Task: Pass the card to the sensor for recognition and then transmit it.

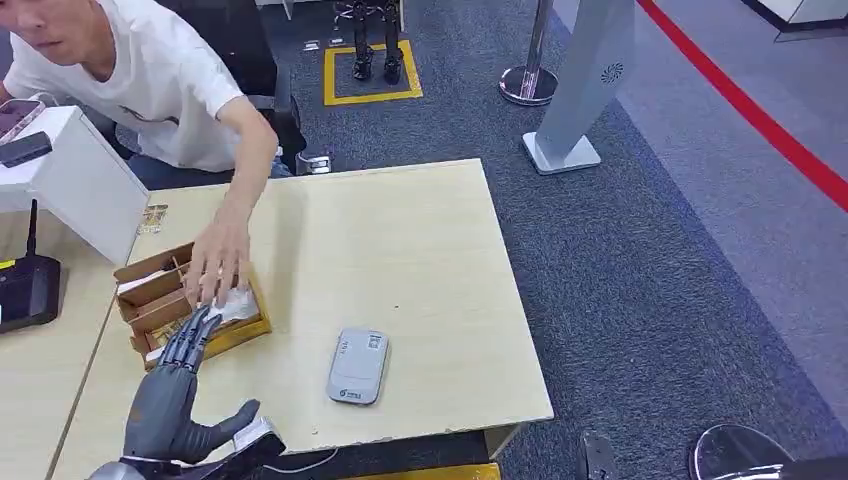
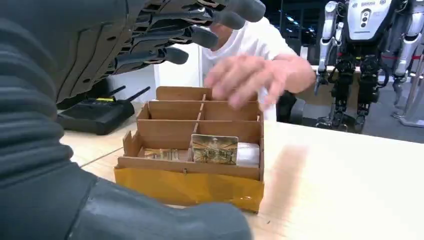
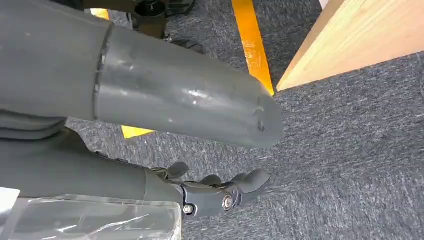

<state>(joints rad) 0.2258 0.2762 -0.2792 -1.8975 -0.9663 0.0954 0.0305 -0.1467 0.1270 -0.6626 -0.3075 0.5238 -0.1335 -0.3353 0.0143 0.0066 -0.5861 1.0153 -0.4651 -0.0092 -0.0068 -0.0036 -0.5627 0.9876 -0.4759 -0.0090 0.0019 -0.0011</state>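
Note:
A cardboard divided box [image 1: 160, 310] sits at the table's left. In the left wrist view a gold-patterned card [image 2: 215, 149] stands upright in the box's [image 2: 190, 185] front compartment, beside a white object [image 2: 248, 154]. My left hand [image 1: 175, 395] lies over the table just in front of the box, fingers [image 2: 165, 40] stretched toward it, holding nothing. A person's hand [image 1: 215, 265] reaches into the box from behind. The grey sensor [image 1: 358, 366] lies flat on the table to the right of my left hand. My right hand [image 3: 180, 100] hangs over the carpet beside the table, empty.
A seated person in a white shirt [image 1: 150, 90] leans over the table's far left. A black router [image 1: 25, 290] and a white box [image 1: 75, 175] stand left of the cardboard box. On the carpet beyond are a silver stand [image 1: 585, 90] and a stanchion base [image 1: 528, 85].

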